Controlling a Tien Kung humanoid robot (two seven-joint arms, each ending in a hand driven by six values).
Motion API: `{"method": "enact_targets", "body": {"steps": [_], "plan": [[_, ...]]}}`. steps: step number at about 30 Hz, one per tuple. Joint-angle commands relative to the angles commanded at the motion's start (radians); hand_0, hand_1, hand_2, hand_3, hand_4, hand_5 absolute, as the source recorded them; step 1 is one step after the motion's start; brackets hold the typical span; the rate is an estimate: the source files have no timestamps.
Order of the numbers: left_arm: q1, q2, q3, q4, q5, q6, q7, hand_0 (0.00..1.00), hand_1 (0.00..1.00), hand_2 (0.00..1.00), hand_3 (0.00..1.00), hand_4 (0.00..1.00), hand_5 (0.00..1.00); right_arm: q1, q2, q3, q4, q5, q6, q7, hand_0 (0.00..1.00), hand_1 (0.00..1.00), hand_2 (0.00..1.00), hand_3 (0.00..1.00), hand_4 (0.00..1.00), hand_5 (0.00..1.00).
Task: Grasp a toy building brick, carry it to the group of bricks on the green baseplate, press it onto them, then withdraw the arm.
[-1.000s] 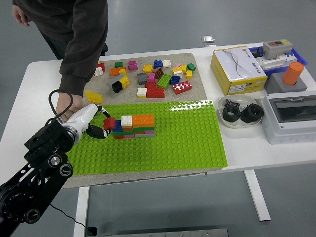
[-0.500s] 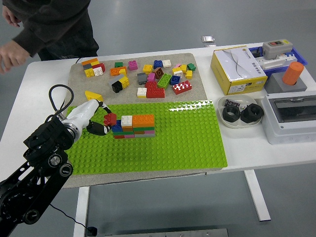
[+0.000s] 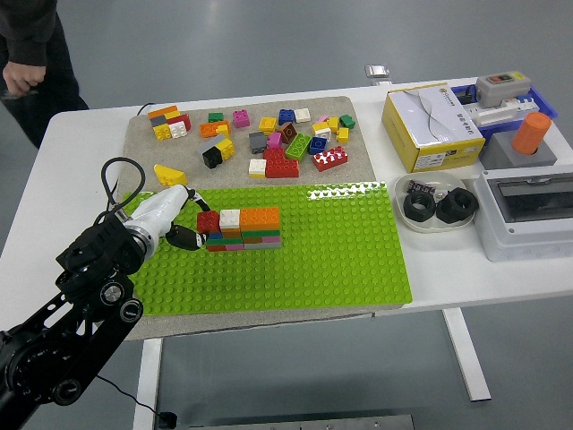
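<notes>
A green baseplate lies on the white table. A group of stacked bricks stands on its left part. A red brick sits at the group's left end, level with the white brick beside it. My left hand reaches in from the lower left. Its fingers are curled against the red brick's left side and still hold it. The right arm is out of view.
Loose bricks lie on a grey mat behind the baseplate. At the right stand a yellow box, a bowl of black nuts and a grey switch box. A person stands at the far left.
My left hand has moved the red brick right and down onto the group's left end. The person's arm has lifted off the mat and drawn back to the far left.
</notes>
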Motion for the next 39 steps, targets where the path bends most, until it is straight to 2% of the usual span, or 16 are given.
{"method": "enact_targets", "body": {"steps": [18, 19, 23, 24, 39], "plan": [[-0.003, -0.005, 0.004, 0.02, -0.009, 0.007, 0.0, 0.929, 0.911, 0.864, 0.441, 0.703, 0.002, 0.001, 0.001, 0.001, 0.0, -0.001, -0.001, 0.001, 0.734, 0.676, 0.733, 0.847, 0.635, 0.998], [-0.003, -0.005, 0.005, 0.02, -0.01, 0.007, 0.0, 0.929, 0.911, 0.864, 0.459, 0.622, 0.002, 0.001, 0.001, 0.002, 0.0, -0.001, -0.001, 0.001, 0.734, 0.677, 0.733, 0.847, 0.635, 0.998], [-0.002, -0.005, 0.006, 0.021, -0.013, 0.003, 0.0, 0.929, 0.911, 0.864, 0.459, 0.622, 0.002, 0.0, 0.001, 0.003, 0.0, -0.001, -0.001, 0.001, 0.734, 0.677, 0.733, 0.847, 0.635, 0.998], [-0.002, -0.005, 0.006, 0.021, -0.014, 0.002, 0.0, 0.929, 0.911, 0.87, 0.509, 0.418, 0.002, 0.0, 0.001, 0.004, 0.0, -0.001, -0.001, 0.001, 0.733, 0.676, 0.733, 0.847, 0.635, 0.998], [0.001, -0.004, 0.011, 0.024, -0.023, 0.005, 0.0, 0.929, 0.912, 0.876, 0.535, 0.415, 0.002, -0.005, 0.001, 0.009, 0.0, 0.0, -0.001, 0.001, 0.733, 0.676, 0.732, 0.844, 0.635, 0.998]]}}
